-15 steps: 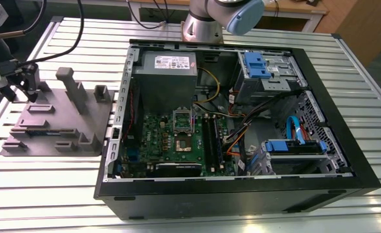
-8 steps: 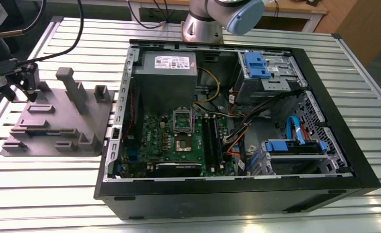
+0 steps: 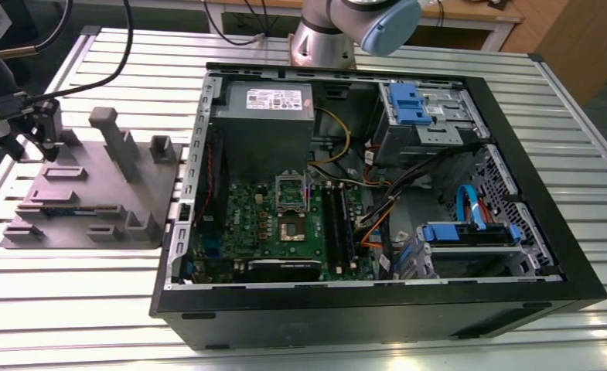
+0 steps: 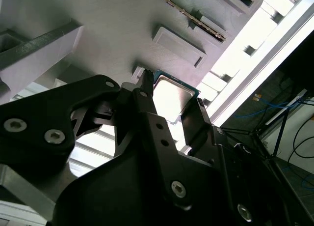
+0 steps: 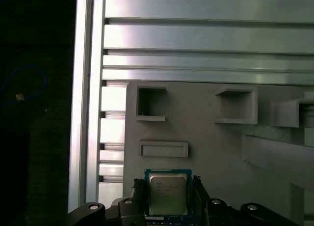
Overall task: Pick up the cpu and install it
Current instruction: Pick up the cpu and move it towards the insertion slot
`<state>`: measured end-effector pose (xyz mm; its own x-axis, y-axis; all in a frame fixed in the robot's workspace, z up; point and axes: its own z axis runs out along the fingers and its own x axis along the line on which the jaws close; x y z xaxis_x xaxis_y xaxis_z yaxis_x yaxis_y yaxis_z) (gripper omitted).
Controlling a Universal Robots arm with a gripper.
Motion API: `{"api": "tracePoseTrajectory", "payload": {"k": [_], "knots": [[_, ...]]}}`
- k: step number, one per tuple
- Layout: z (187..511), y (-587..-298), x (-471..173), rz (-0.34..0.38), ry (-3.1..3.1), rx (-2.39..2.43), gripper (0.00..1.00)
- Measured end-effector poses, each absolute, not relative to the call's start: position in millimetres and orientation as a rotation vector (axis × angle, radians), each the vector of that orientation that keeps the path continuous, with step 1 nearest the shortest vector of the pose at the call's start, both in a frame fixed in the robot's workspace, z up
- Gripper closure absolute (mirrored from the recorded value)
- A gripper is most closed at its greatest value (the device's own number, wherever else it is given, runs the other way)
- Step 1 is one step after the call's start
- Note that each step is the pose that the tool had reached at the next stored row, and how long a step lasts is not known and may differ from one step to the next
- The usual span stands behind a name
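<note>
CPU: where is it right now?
The cpu sits between the fingers of the end effector, over the grey fixture at the exterior view's left, outside the computer case.

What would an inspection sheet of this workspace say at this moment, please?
Surface: slatted aluminium table carrying everything.
Job's things: cpu over the grey parts fixture; green motherboard inside the open computer case.
Clutter: nothing seen.
Grippers: end effector shut on the cpu, with a finger against each of two opposite edges.
Cables: black cable looping over the table towards the end effector; bundled wires inside the case.
Surroundings: arm base behind the case.
</note>
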<state>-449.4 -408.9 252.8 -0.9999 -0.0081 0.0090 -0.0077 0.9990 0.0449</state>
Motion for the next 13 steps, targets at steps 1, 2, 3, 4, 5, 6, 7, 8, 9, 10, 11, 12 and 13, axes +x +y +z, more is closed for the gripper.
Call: {"api": "tracePoseTrajectory", "payload": {"k": [1, 2, 3, 4, 5, 6, 7, 8, 9, 10, 11, 12, 13], "knots": [[252.8, -408.9, -449.4, -0.07, -3.132, 0.012, 0.53], [252.8, -408.9, -449.4, -0.071, -3.132, 0.012, 0.53], [252.8, -408.9, -449.4, -0.071, -3.132, 0.012, 0.53], [252.8, -408.9, -449.4, -0.071, -3.132, 0.012, 0.53], [252.9, -408.9, -449.4, -0.071, -3.132, 0.012, 0.53], [253.1, -408.9, -449.4, -0.071, -3.132, 0.012, 0.53], [253.2, -408.9, -449.4, -0.071, -3.132, 0.012, 0.53], [253.4, -408.9, -449.4, -0.072, -3.132, 0.012, 0.53], [253.5, -408.9, -449.4, -0.073, -3.132, 0.012, 0.53], [253.5, -408.9, -449.4, -0.073, -3.132, 0.012, 0.53], [253.6, -408.9, -449.4, -0.073, -3.132, 0.012, 0.53], [253.8, -408.9, -449.4, -0.073, -3.132, 0.012, 0.53], [254.0, -408.9, -449.4, -0.073, -3.132, 0.012, 0.53]]}}
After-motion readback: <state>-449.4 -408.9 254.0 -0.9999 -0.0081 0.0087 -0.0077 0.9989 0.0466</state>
